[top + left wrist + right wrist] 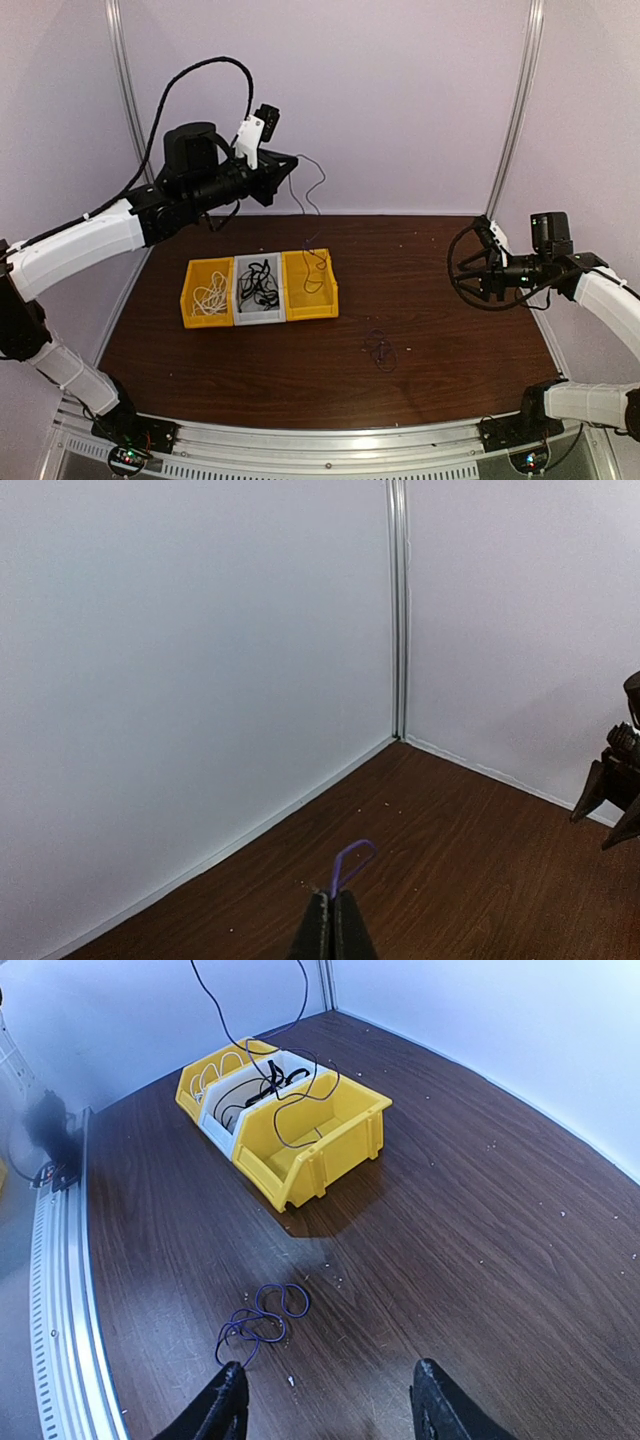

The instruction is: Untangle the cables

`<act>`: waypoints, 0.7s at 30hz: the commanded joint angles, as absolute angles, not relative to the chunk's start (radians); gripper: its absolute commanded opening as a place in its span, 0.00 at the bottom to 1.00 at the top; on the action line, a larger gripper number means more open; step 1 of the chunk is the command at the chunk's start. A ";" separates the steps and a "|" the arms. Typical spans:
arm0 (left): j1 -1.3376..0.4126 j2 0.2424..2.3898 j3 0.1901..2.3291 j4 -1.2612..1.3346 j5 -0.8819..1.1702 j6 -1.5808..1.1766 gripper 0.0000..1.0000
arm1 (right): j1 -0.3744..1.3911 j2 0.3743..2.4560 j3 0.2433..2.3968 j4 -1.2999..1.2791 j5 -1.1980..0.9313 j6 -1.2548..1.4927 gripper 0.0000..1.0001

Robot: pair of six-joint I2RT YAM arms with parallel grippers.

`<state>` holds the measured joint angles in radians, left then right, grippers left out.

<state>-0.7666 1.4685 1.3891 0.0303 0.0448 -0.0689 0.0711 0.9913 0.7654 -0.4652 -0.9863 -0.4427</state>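
Observation:
My left gripper is raised high at the back left and shut on a thin dark blue cable. The cable hangs down into the right yellow bin. In the left wrist view the shut fingers pinch a small blue loop. A second dark blue cable lies in a loopy bundle on the table; it also shows in the right wrist view. My right gripper is open and empty above the table's right side, its fingertips well away from that bundle.
Three bins stand in a row left of centre. The left yellow bin holds white cables, the grey middle bin holds black cables. The enclosure walls close the back and sides. A metal rail runs along the near edge.

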 commanded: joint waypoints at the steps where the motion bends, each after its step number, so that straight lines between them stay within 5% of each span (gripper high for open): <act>1: -0.762 1.498 1.368 0.086 0.026 -0.058 0.00 | 0.066 0.986 0.758 -0.450 -0.973 -0.454 0.56; 21: -0.729 1.612 1.275 0.090 -0.057 -0.126 0.00 | 0.066 0.988 0.759 -0.450 -0.968 -0.456 0.56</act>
